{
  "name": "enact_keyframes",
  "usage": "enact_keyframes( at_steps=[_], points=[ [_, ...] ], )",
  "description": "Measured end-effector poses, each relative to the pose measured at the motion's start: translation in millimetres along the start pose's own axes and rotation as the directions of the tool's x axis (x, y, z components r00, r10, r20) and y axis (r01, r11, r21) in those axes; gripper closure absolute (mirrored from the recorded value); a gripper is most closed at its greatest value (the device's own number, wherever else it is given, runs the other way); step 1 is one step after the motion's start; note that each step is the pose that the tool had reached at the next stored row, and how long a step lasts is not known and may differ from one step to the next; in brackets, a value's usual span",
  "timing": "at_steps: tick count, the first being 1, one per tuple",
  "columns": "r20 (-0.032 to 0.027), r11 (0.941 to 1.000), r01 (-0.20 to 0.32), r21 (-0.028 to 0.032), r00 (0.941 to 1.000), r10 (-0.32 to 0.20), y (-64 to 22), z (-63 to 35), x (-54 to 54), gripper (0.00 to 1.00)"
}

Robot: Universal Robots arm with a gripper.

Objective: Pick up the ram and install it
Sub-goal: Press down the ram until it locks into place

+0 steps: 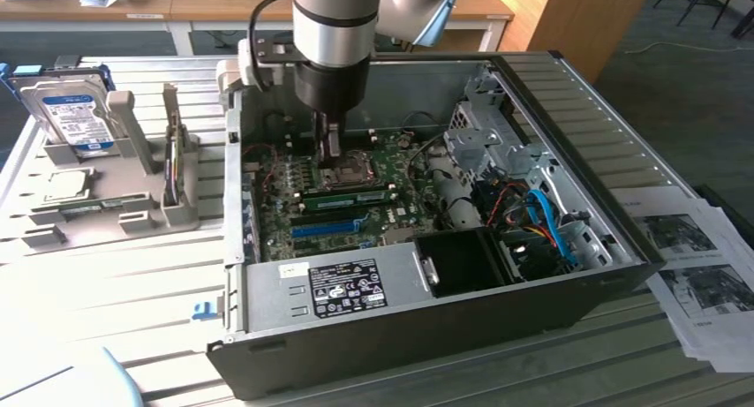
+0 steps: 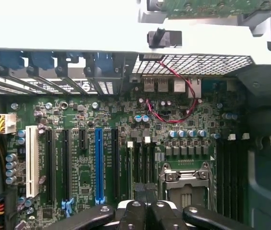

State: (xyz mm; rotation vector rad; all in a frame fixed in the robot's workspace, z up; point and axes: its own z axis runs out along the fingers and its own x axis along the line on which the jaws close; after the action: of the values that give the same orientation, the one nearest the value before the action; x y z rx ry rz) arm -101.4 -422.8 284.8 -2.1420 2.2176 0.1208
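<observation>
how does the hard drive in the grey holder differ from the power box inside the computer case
The hard drive stands on end in the grey holder, outside the computer case. The power box sits inside the case, in a corner. The hard drive's label is blue and white, while the power box's is black and white. The power box looks bulkier. Both are silvery metal boxes with a printed label.

Open PC case (image 1: 566,275) sits on the slatted desk (image 1: 141,292), side panel off, motherboard (image 1: 342,204) showing. There's a blue slot (image 2: 98,165) and a white one (image 2: 31,160) on the board, plus the bare CPU socket (image 2: 183,184). Hard drive (image 1: 71,111) stands upright in a grey holder (image 1: 106,208) at the exterior view's left. Printed sheets (image 1: 695,266) lie by the case on the right.
</observation>
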Motion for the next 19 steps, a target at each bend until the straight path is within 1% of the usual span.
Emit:
enact_keyframes(
  at_steps=[11, 17, 19],
  points=[
    [-0.0005, 1.0, 0.0, 0.0, 1.0, 0.0, 0.3, -17.3, -1.6, 0.91],
    [-0.0007, 1.0, 0.0, 0.0, 1.0, 0.0, 0.3, -18.5, -1.8, 0.91],
    [-0.0011, 1.0, 0.0, -0.0004, 1.0, 0.0, -1.8, -18.7, -1.9, 0.91]
  ],
)
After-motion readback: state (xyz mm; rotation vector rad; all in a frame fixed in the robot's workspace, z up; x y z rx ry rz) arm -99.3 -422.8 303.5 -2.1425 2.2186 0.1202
